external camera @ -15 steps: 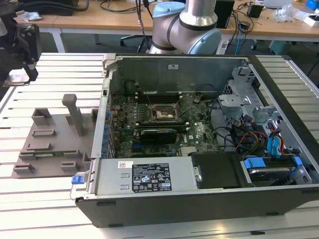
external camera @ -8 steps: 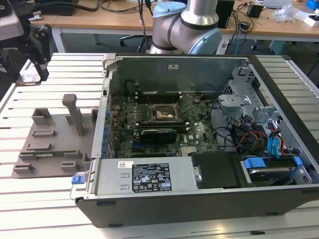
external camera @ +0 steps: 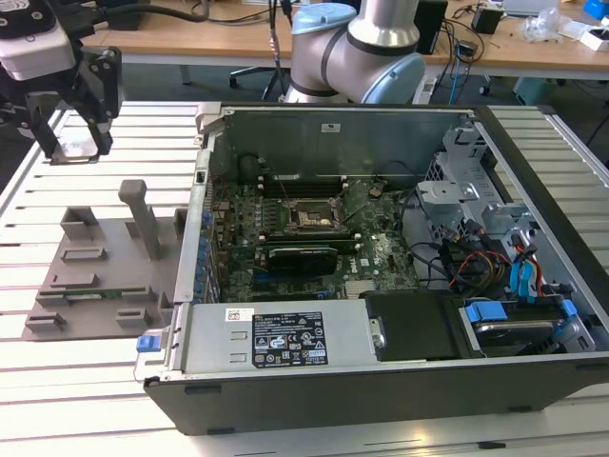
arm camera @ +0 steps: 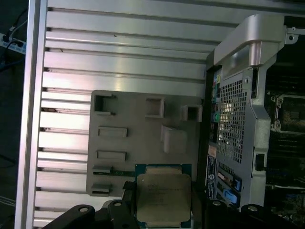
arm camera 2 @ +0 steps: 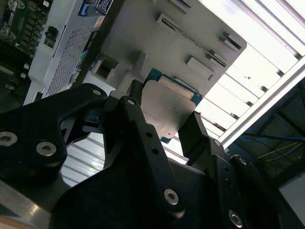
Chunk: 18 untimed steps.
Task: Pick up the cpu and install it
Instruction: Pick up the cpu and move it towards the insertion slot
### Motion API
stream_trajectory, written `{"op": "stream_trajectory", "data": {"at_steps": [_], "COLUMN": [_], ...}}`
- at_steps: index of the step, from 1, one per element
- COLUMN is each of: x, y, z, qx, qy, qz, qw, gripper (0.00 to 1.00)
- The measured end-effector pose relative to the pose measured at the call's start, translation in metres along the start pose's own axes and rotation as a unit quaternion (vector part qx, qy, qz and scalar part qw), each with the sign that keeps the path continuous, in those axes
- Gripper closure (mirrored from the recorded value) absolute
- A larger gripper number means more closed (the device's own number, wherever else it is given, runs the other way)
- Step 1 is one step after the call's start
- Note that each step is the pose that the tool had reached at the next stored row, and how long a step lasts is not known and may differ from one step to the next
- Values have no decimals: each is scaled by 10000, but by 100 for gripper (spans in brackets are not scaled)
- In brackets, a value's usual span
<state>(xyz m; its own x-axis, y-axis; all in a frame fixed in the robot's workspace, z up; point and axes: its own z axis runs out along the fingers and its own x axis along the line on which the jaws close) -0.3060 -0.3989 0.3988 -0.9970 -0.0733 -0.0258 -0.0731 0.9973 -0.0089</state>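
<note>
While the fingers (arm camera 2: 193,136) grip the cpu (arm camera: 163,198), grey fixture tray (arm camera: 138,143) below, open computer case (external camera: 381,143) beside it.

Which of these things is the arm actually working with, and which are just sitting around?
Part of the job: the cpu, held in the gripper; the motherboard socket inside the open computer case.
Just lying about: the grey fixture tray; the blue-tabbed drive bay; the desk behind.
</note>
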Motion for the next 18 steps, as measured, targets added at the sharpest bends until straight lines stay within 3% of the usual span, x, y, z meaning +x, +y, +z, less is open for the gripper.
{"op": "stream_trajectory", "data": {"at_steps": [2, 5, 14, 18], "x": [-44, -181, -366, -490], "y": [-3, -13, -27, -36], "z": [1, 5, 10, 12], "qx": [0, 0, 0, 0], "qy": [0, 0, 0, 1], "qz": [0, 1, 1, 0], "qw": [10000, 10000, 10000, 10000], "gripper": [45, 45, 45, 45]}}
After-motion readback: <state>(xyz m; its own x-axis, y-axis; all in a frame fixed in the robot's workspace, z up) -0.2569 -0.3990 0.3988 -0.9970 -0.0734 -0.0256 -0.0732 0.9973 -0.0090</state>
